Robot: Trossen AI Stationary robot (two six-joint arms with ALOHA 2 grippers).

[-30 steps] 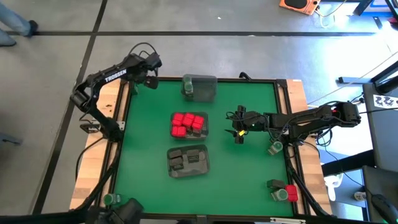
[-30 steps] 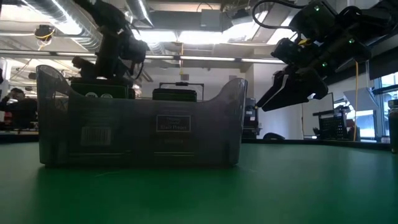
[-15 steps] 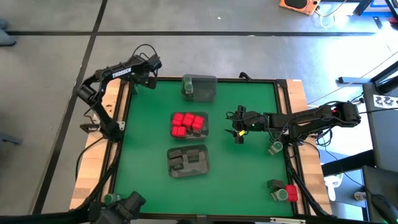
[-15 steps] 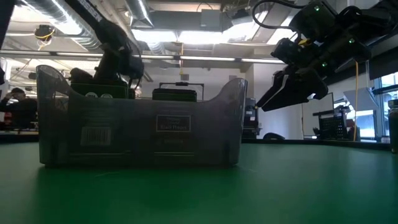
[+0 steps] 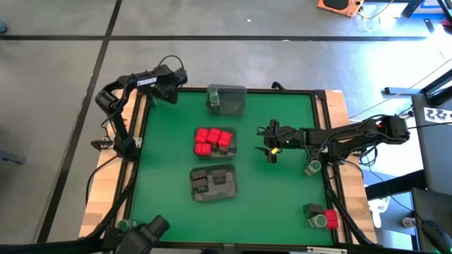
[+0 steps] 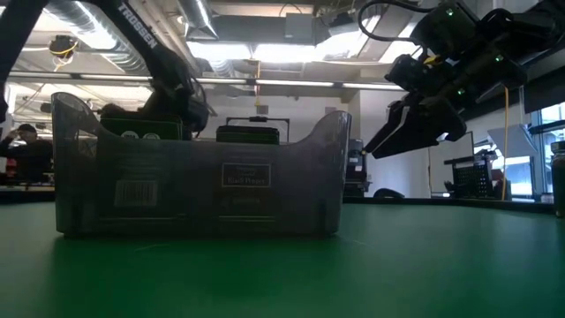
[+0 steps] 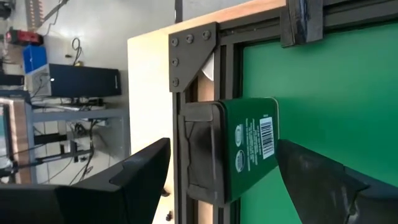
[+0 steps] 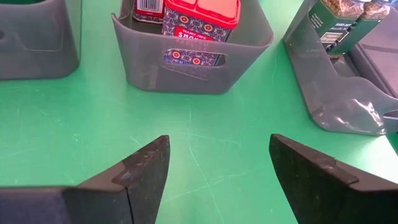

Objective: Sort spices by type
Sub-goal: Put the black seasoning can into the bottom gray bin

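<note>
With both the left gripper (image 5: 171,90) and right gripper (image 5: 270,149) being held open and empty, the green jar (image 5: 313,168) near the table edge (image 5: 332,176) is being risked: a careless sweep could knock it off.

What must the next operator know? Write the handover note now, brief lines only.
Left gripper: open, empty, at the table's far left corner.
Right gripper: open, empty, above the green mat right of the trays.
Done: bright red boxy spice containers in the middle tray, dark grey blocks in the near tray, a green container in the far tray.
Left: green-lidded jar at the right edge; mixed containers at the near right corner.
</note>
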